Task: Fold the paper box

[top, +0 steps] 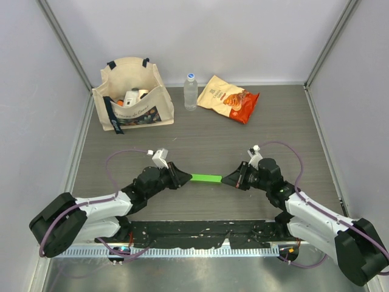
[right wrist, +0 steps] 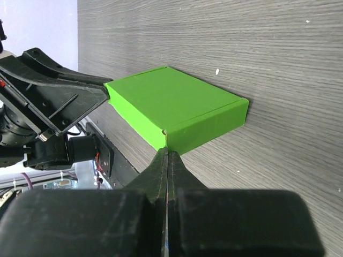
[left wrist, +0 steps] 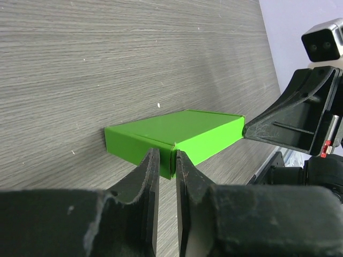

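Green paper box point(top: 205, 178) stands on its narrow side on the table point(top: 213, 131) between both arms, looks folded shut | left gripper point(left wrist: 165, 155) jaws a crack apart at its corner, cannot tell if pinching | right gripper point(right wrist: 168, 151) jaws closed, empty, tip touching | left: maybe final pressing

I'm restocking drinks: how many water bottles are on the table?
1. The water bottle stands at the far side, between the tote bag and the snack bag. More may be hidden inside the tote bag.
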### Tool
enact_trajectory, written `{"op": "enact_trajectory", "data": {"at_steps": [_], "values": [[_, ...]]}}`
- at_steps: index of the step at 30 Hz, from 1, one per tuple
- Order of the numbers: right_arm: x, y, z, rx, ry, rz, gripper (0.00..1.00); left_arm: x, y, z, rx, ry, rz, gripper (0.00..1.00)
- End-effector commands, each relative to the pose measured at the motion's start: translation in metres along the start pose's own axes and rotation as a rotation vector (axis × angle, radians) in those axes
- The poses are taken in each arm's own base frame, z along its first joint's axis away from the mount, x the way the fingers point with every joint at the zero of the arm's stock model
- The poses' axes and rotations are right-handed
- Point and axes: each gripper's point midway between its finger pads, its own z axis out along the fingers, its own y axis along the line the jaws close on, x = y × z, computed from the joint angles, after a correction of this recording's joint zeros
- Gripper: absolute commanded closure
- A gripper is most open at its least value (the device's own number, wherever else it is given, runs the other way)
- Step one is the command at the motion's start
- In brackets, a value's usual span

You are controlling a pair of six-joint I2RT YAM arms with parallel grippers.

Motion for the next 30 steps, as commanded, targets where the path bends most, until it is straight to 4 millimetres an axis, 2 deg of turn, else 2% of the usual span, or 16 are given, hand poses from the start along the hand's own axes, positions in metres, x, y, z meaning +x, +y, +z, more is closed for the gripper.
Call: {"op": "enact_trajectory", "data": {"at_steps": [1,5,8,12,14,18,19,24,30], "values": [[0.026,-0.042,-0.001,0.125,0.059,0.047,0.99,0.046,0.047,-0.015,-0.139,0.157,0.014,1.00],[0.025,-0.041,-0.002,0.124,0.050,0.050,0.98,0.048,0.051,-0.017,-0.154,0.155,-0.005,0.96],[0.027,-0.044,-0.001,0.137,0.058,0.056,0.95,0.048,0.052,-0.018,-0.163,0.154,-0.012,0.88],[0.029,-0.047,-0.002,0.150,0.069,0.060,0.89,0.048,0.053,-0.023,-0.172,0.156,-0.010,0.71],[0.029,-0.045,-0.003,0.145,0.070,0.063,0.87,0.039,0.050,-0.024,-0.165,0.114,-0.005,0.66],[0.026,-0.037,-0.006,0.133,0.068,0.058,0.77,0.033,0.048,-0.034,-0.154,0.089,0.005,0.51],[0.024,-0.034,-0.007,0.127,0.062,0.052,0.75,0.026,0.041,-0.036,-0.133,0.061,0.006,0.49],[0.017,-0.030,-0.005,0.129,0.060,0.016,0.70,0.013,0.037,-0.042,-0.145,0.025,0.039,0.44],[0.003,-0.033,0.006,0.178,0.049,-0.030,0.61,0.004,0.038,-0.034,-0.193,0.018,0.052,0.33]]}}
